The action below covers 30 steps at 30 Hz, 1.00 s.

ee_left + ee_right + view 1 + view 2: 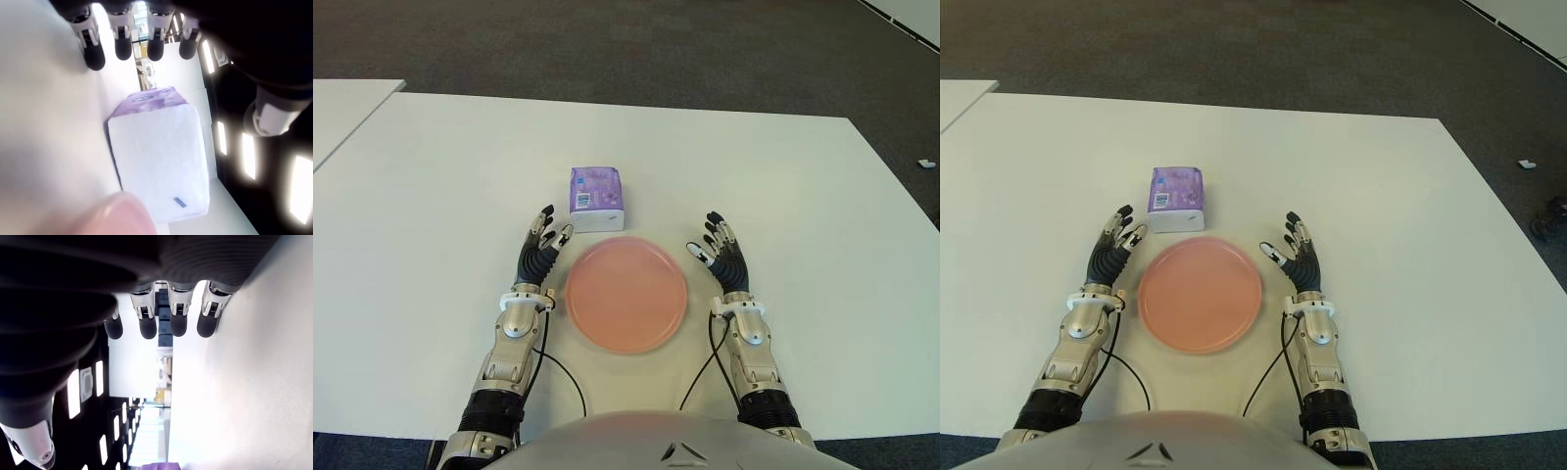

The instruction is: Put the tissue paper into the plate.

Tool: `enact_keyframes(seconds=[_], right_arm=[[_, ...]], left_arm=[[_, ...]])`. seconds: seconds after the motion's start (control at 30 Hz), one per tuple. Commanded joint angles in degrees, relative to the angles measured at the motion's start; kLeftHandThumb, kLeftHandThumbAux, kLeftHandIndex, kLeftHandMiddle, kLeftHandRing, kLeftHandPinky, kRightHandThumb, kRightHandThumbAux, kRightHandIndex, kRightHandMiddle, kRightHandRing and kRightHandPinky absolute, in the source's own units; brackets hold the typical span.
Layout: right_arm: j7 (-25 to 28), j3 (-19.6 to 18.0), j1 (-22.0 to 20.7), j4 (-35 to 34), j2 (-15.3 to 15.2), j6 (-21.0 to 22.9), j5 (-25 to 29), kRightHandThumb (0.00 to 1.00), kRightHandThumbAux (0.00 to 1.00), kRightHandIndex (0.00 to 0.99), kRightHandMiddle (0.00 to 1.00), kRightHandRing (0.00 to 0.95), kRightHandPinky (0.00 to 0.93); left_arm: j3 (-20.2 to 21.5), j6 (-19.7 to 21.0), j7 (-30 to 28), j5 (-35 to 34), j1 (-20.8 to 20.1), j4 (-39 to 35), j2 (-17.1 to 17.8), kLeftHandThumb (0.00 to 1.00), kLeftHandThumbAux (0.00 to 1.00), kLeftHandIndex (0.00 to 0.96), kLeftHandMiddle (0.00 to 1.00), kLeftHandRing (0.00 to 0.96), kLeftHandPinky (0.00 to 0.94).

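A purple and white tissue pack (596,197) lies on the white table (783,196), just beyond the pink plate (626,296). The plate holds nothing. My left hand (544,247) shows left of the plate, its spread fingers pointing toward the pack's near left corner without touching it. In the left wrist view the pack (159,161) sits a short way off the fingertips (95,56). My right hand (717,251) shows right of the plate, fingers spread, holding nothing.
Another white table (342,108) stands at the far left with a gap between. Dark carpet (636,49) lies beyond the table's far edge. A small white object (925,164) lies on the floor at the right.
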Motion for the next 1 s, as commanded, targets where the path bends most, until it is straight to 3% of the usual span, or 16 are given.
enact_keyframes(seconds=[0.03, 0.17, 0.23, 0.33, 0.53, 1.0], right_arm=[[0.09, 0.14, 2.97, 5.12, 0.53, 3.55, 0.03, 0.000, 0.666, 0.000, 0.000, 0.000, 0.000], [0.13, 0.01, 2.47, 5.96, 0.63, 3.29, 0.21, 0.000, 0.668, 0.000, 0.000, 0.000, 0.000], [0.11, -0.04, 2.24, 6.46, 0.74, 2.98, 0.26, 0.000, 0.670, 0.000, 0.000, 0.000, 0.000], [0.14, -0.10, 2.11, 6.79, 0.81, 2.77, 0.30, 0.000, 0.672, 0.000, 0.000, 0.000, 0.000], [0.33, -0.10, 1.81, 7.35, 0.83, 2.67, 0.41, 0.000, 0.665, 0.000, 0.000, 0.000, 0.000], [-0.03, 0.20, 1.49, 7.96, 1.04, 1.80, -0.07, 0.000, 0.652, 0.000, 0.000, 0.000, 0.000]], left_arm=[[3.20, -0.89, 0.13, 0.65, -5.81, 1.05, 4.42, 0.000, 0.455, 0.000, 0.000, 0.000, 0.000], [3.76, -6.18, 2.46, 5.30, -8.57, 3.86, 8.84, 0.000, 0.481, 0.000, 0.000, 0.000, 0.000], [3.00, -7.68, 5.27, 10.97, -12.31, 5.38, 12.58, 0.015, 0.483, 0.000, 0.000, 0.000, 0.000], [2.43, -9.26, 7.85, 15.06, -15.17, 7.18, 15.33, 0.051, 0.477, 0.000, 0.000, 0.000, 0.000], [-1.44, -13.06, 18.46, 28.15, -21.14, 12.15, 21.26, 0.138, 0.462, 0.000, 0.000, 0.000, 0.000], [-8.13, -8.61, 20.45, 41.75, -26.44, 7.50, 28.29, 0.118, 0.384, 0.000, 0.000, 0.000, 0.000]])
